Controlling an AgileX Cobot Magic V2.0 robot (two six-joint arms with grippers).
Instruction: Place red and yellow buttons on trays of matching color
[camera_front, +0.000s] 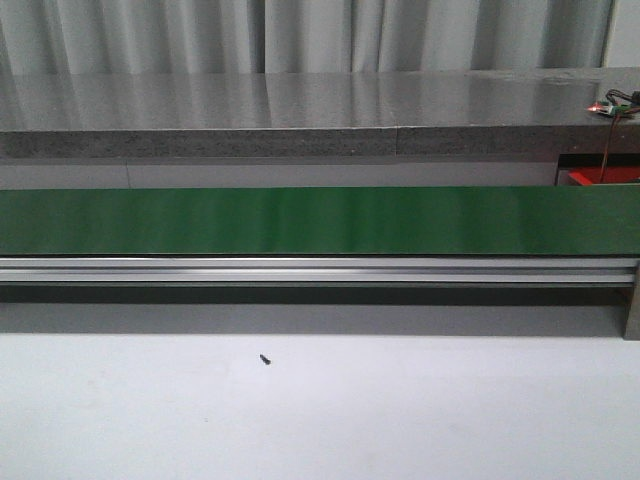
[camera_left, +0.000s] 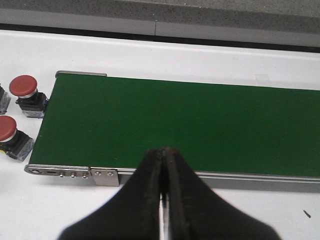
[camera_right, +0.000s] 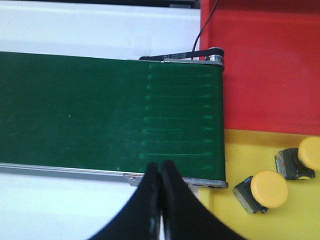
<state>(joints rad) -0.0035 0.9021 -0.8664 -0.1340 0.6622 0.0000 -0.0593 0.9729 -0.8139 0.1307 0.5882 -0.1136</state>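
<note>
Lying on the white counter (camera_left: 200, 60) just past one end of the green belt (camera_left: 190, 125), two red buttons (camera_left: 23, 86) wait side by side, caps up on dark bases; a second one (camera_left: 6, 128) sits beside the first. The left wrist view shows them off to the side of the left tool (camera_left: 164, 170), whose fingers are pressed together with nothing between them. At the belt's other end, two yellow buttons (camera_right: 269, 189) already rest in the yellow tray (camera_right: 235, 155), and the red tray (camera_right: 260, 65) next to it holds none that I can see. The right tool (camera_right: 160, 175) hangs over the belt's near edge close to those trays, also closed and empty. By this layout the left arm is the nearer one to the red buttons, while their tray lies on the right arm's side.
</note>
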